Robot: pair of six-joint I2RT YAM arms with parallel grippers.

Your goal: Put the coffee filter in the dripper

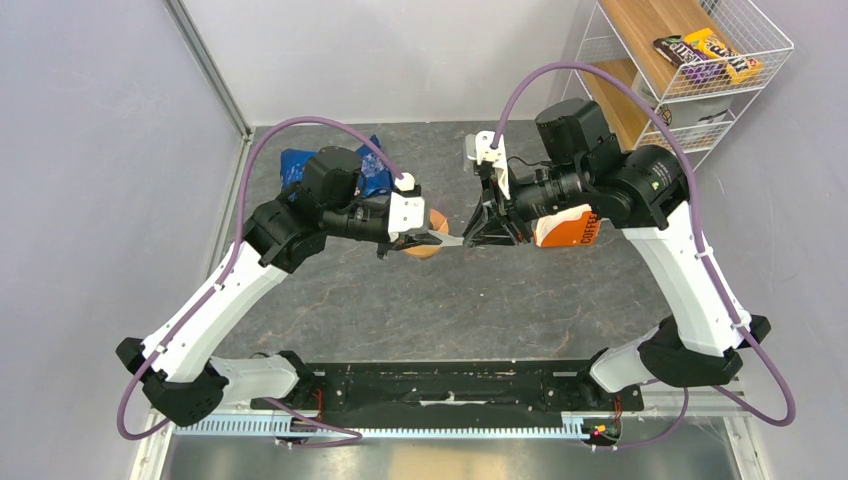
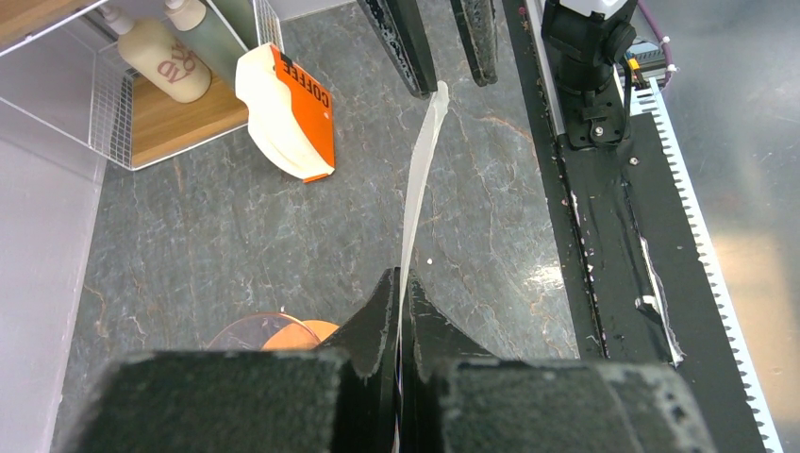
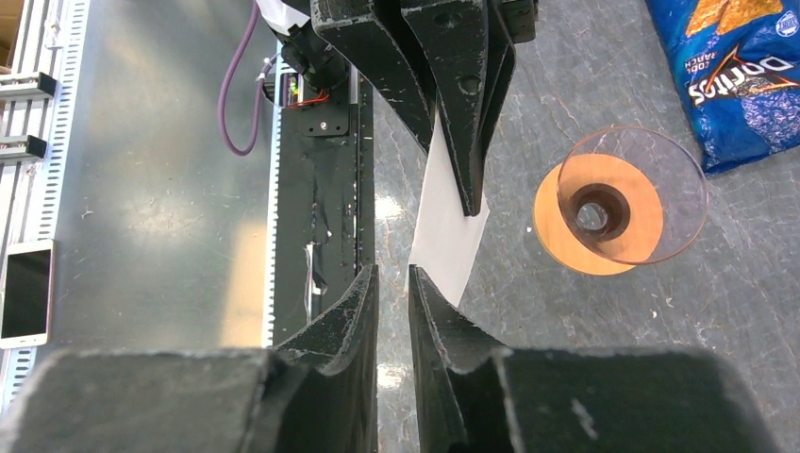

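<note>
The coffee filter is a thin white sheet seen edge-on, pinched flat in my shut left gripper. From the top it is a pale sliver between the two grippers. The filter hangs just past my right gripper, whose jaws stand a little apart with only table showing between them. Its free edge goes behind the right fingertip. The orange dripper stands on the table below and beside the filter, dark hollow in the middle, with a clear round rim over it. It is also beneath the left gripper.
An orange-and-white coffee pack lies under the right arm. A blue Doritos bag lies beyond the dripper. A wire shelf with snacks stands at the back right. The black base rail runs along the near edge, and a phone lies beyond it.
</note>
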